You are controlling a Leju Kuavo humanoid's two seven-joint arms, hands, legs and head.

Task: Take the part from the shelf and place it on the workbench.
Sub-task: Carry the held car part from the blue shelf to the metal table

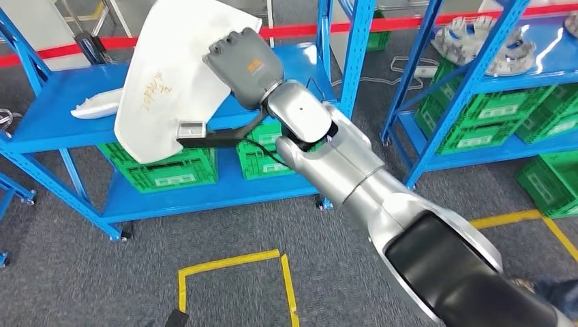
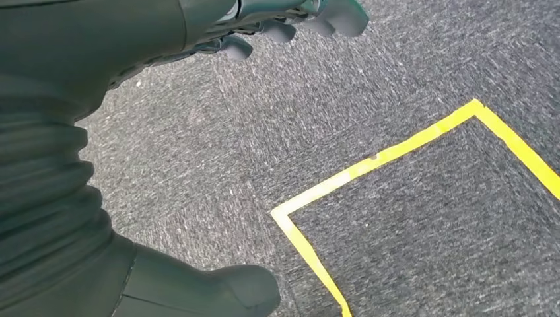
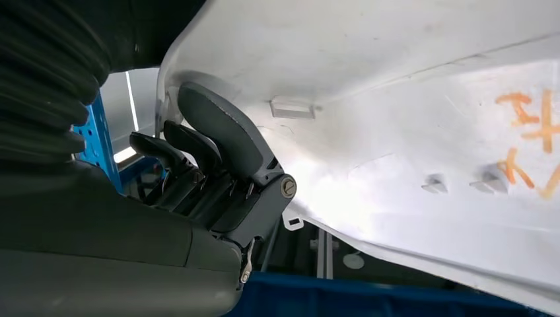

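Gripped white panel (image 1: pixel 167 82) w/ right hand (image 1: pixel 244 65), lifted off blue shelf (image 1: pixel 48 112); left hand (image 2: pixel 277 23) hung over carpet, fingers open, holding nothing.

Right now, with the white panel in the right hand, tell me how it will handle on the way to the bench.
The white panel looks thin and wide, so probably light but prone to swing. The right hand grips one edge, so it may sag or twist. Its smooth surface could slip.
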